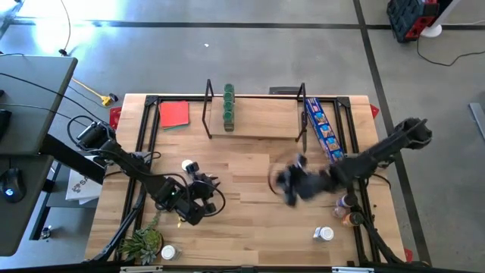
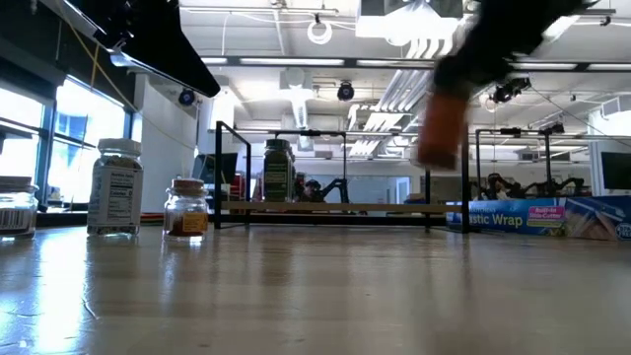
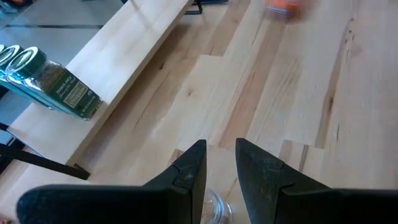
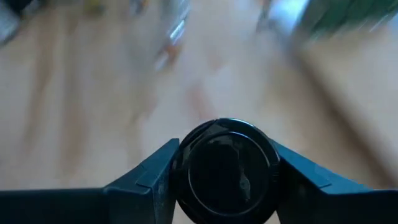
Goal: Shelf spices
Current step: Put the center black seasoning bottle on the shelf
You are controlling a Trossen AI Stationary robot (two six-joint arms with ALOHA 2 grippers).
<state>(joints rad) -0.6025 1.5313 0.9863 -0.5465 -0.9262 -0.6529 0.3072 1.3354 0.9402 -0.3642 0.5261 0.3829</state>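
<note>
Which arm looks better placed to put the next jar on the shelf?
The right: its gripper clasps a black-lidded jar and is nearer the shelf. The left gripper holds nothing.

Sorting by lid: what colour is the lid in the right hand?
Black lid, clearest in the right wrist view.

Right hand [image 4: 224,180] raised mid-table (left hand [image 3: 219,163] raised too).
</note>
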